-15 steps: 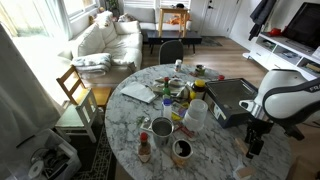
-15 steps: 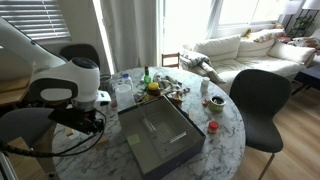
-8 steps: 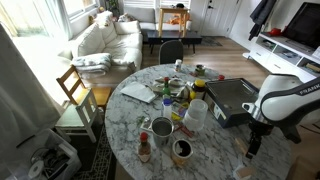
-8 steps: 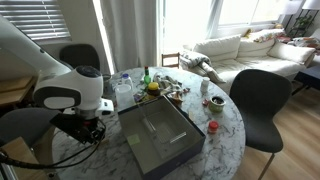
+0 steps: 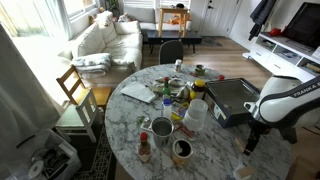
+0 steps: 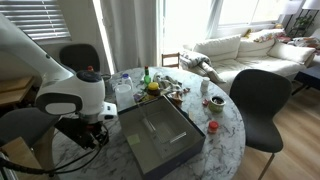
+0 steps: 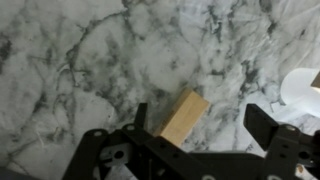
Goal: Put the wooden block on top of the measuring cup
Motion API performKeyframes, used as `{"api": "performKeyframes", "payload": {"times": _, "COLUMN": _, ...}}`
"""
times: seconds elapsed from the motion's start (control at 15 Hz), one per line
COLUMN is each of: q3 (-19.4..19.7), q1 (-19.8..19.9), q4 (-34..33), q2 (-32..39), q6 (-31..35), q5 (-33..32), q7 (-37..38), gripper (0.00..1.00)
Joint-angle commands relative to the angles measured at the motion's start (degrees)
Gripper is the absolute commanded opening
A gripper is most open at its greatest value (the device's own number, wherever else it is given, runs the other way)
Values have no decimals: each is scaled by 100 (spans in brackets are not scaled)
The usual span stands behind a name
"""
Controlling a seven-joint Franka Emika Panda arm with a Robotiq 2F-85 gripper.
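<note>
Hovering gripper (image 7: 198, 116): I hang low over the marble table (image 7: 60, 60), left of the measuring cup (image 7: 303, 88) in the wrist view; in an exterior view I (image 5: 249, 148) am beside that cup (image 5: 243, 172).
Jaws: spread wide, holding nothing.
Fingers (image 7: 262, 122): two dark tips, one on each side of the wooden block (image 7: 183, 118); the tip on the cup's side stands between the block and the cup, clear of both. Whether the far tip touches the block, I cannot tell.
Wooden block, place: flat on the marble, near the measuring cup but apart from it, to the cup's left in the wrist view.
Wooden block, look: small, plain, light tan, box-shaped with straight edges; it lies slanted, its upper end leaning toward the cup. The top face is evenly coloured and the side away from the cup is a shade darker.
Measuring cup, look: whitish and rounded, cut off by the wrist view's right edge.
Table by the cup: white marble with grey veins.
</note>
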State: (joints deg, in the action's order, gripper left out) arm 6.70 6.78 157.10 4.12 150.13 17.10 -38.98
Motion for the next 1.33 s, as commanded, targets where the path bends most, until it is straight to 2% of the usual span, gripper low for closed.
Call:
{"api": "performKeyframes", "payload": {"times": 0.0, "q3": -88, "q1": 123, "q4": 8, "q2": 208, "q6": 297, "q5": 78, "q7": -7, "gripper": 82}}
{"api": "performKeyframes", "payload": {"times": 0.2, "q3": -132, "q1": 179, "q4": 13, "q2": 293, "q6": 394, "q5": 69, "q7": -40, "gripper": 52}}
{"api": "performKeyframes", "payload": {"times": 0.6, "q3": -160, "q1": 281, "q4": 60, "q2": 264, "q6": 482, "q5": -27, "q7": -99, "gripper": 7}}
{"api": "performKeyframes", "payload": {"times": 0.93, "q3": -168, "q1": 237, "q4": 55, "q2": 67, "q6": 282, "q5": -481, "q7": -282, "gripper": 7}}
{"api": "performKeyframes", "payload": {"times": 1.27, "q3": -237, "q1": 71, "q4": 102, "q2": -463, "q6": -320, "q5": -1493, "q7": -573, "gripper": 7}}
